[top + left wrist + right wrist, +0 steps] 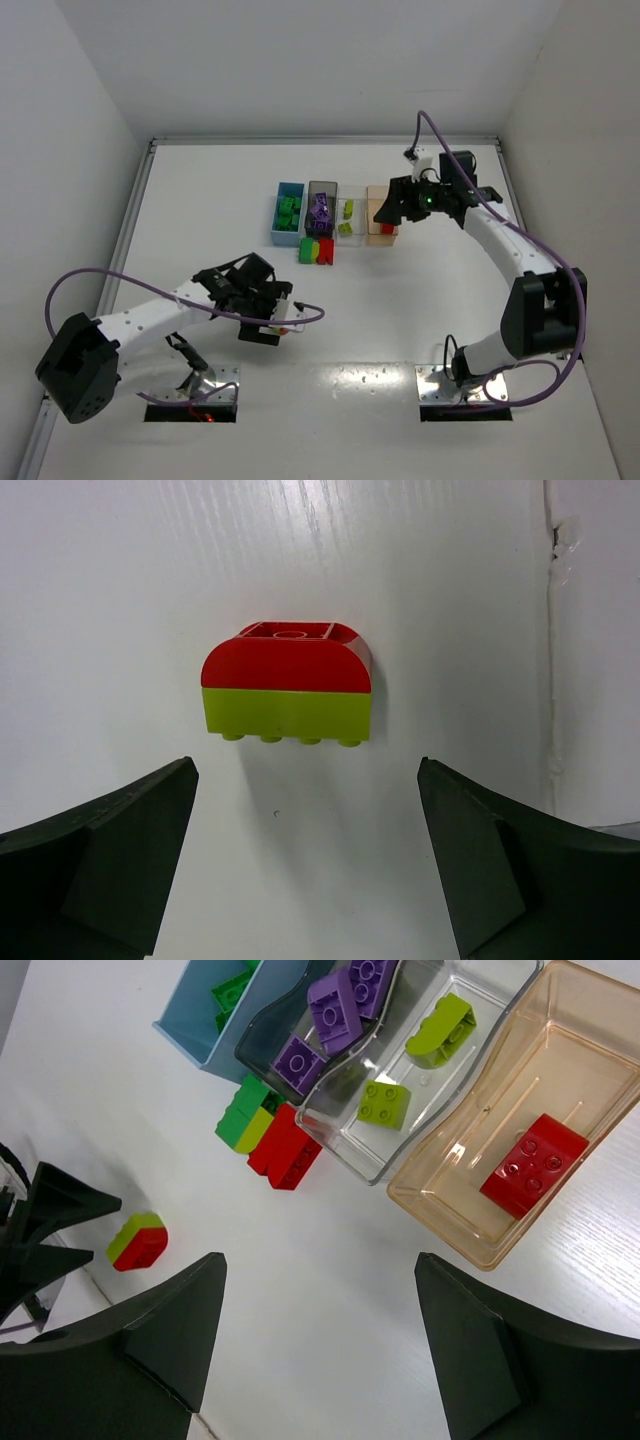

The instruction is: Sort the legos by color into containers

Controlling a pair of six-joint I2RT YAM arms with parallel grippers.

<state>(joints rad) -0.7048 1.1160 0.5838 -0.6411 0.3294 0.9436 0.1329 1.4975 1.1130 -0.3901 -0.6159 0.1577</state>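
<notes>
Nearest to us, the left gripper (307, 780) hangs low over the white table (400, 320) with its jaws spread wide and nothing between them. Just past its fingertips lies a two-brick stack (287, 685) on its side: a rounded red piece pressed onto a yellow-green one, studs facing the gripper, and neither finger touches it. Farther out, just in front of the row of bins, we see a small cluster on the table: a green and yellow-green pair (243, 1123) touching a loose red brick (285, 1150), both just beside the near ends of the dark grey and clear bins. Then come the four bins themselves, side by side (left to right from the overhead view). The blue bin (288, 188) holds green bricks (288, 212), the dark grey bin (262, 1040) holds purple bricks (335, 1010), and the clear bin (340, 1150) holds two yellow-green bricks (440, 1030). The tan bin (440, 1210) holds a single red block (533, 1165). Farthest along, the right gripper (320, 1290) hovers above the tan bin at the right-hand end of the row — its jaws stand apart and we see nothing held in them.
</notes>
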